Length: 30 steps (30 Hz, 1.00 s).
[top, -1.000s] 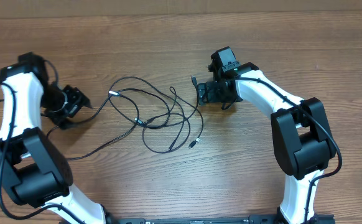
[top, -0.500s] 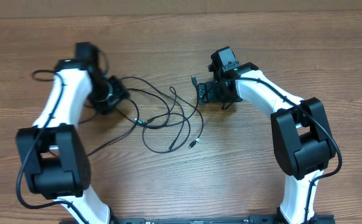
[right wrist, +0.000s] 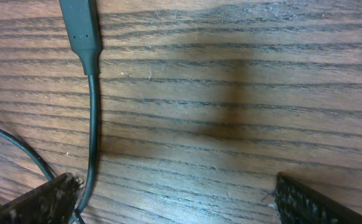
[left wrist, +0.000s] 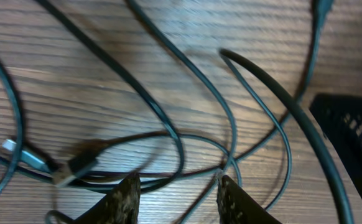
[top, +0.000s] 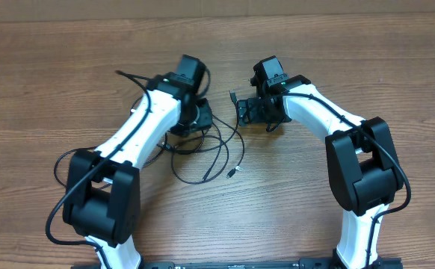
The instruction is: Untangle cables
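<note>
The cables [top: 202, 181] lie in a loose overlapping tangle at the middle of the wooden surface [top: 397, 67], between the two arms. One silver-tipped plug [top: 232, 172] rests at the near-right edge of the tangle.

The left gripper [left wrist: 176, 193] hangs over the middle of the tangle. Its jaws stand partly open, with several strands crossing below and between the fingertips [left wrist: 126, 194]; nothing is clamped.

The right gripper [right wrist: 175, 205] sits just beside the tangle's far-right edge. Its jaws stand wide open and empty. One strand ending in a black plug [right wrist: 81, 28] runs close along one finger [right wrist: 41, 202].
</note>
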Each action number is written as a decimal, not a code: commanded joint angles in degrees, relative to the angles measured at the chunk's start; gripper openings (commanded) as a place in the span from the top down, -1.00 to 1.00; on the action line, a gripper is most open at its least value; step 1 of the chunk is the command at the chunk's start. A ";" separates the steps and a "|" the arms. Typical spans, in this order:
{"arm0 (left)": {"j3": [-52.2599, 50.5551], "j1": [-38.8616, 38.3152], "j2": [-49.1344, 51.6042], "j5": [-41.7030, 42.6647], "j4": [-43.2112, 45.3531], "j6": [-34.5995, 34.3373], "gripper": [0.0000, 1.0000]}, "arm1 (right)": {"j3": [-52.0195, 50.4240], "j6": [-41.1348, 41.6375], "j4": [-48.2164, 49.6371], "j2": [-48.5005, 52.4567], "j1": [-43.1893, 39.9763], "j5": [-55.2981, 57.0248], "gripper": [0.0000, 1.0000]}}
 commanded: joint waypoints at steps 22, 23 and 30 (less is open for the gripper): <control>-0.44 -2.47 4.63 -8.26 1.03 -0.57 0.14 | -1.81 -0.02 0.31 1.22 -0.20 -0.55 -1.00; -0.42 -2.47 5.49 -8.22 1.25 -0.55 0.14 | -1.81 -0.02 0.31 1.22 -0.20 -0.55 -1.00; -0.39 -2.16 8.48 -8.17 1.44 -0.52 0.53 | -1.81 -0.02 0.31 1.22 -0.20 -0.55 -1.00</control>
